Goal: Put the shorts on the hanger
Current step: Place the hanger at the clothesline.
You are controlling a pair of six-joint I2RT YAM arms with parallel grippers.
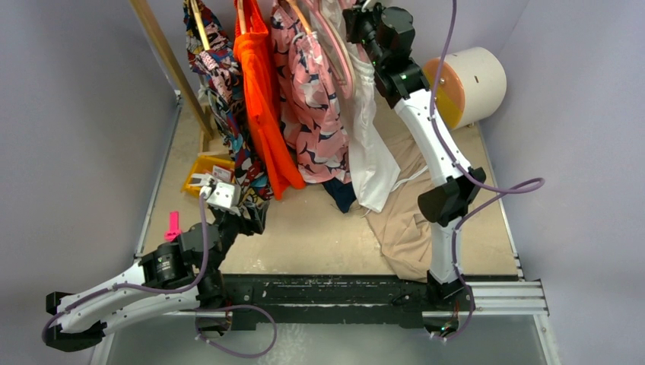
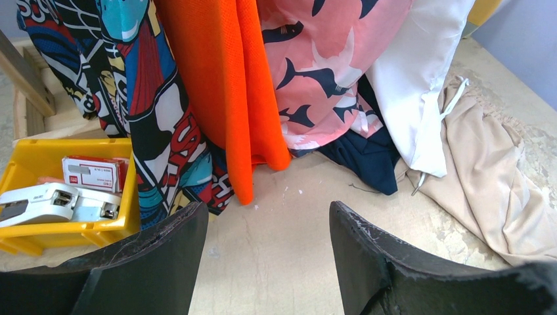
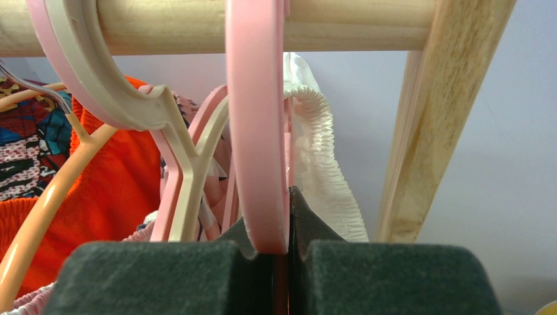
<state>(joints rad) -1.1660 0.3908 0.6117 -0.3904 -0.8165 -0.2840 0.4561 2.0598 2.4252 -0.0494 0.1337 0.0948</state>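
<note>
The white shorts (image 1: pixel 369 152) hang from the pink hanger (image 1: pixel 335 47) at the right end of the clothes rail. In the right wrist view the hanger's thick hook (image 3: pixel 256 131) loops over the wooden rail (image 3: pixel 164 23). The gathered white waistband (image 3: pixel 322 151) sits just behind it. My right gripper (image 3: pixel 281 220) is shut on the lower part of the hook, high at the rail (image 1: pixel 357 21). My left gripper (image 2: pixel 269 220) is open and empty, low over the table (image 1: pixel 245 218). It faces the hanging clothes, and the shorts (image 2: pixel 420 85) show at the upper right of its view.
A comic-print garment (image 1: pixel 220 76), an orange one (image 1: pixel 262 99) and a pink patterned one (image 1: pixel 312 106) hang on the same rail. A tan garment (image 1: pixel 411 220) lies on the table at the right. A yellow bin (image 1: pixel 201 171) stands at the left, and a white cylinder (image 1: pixel 468 84) at the back right.
</note>
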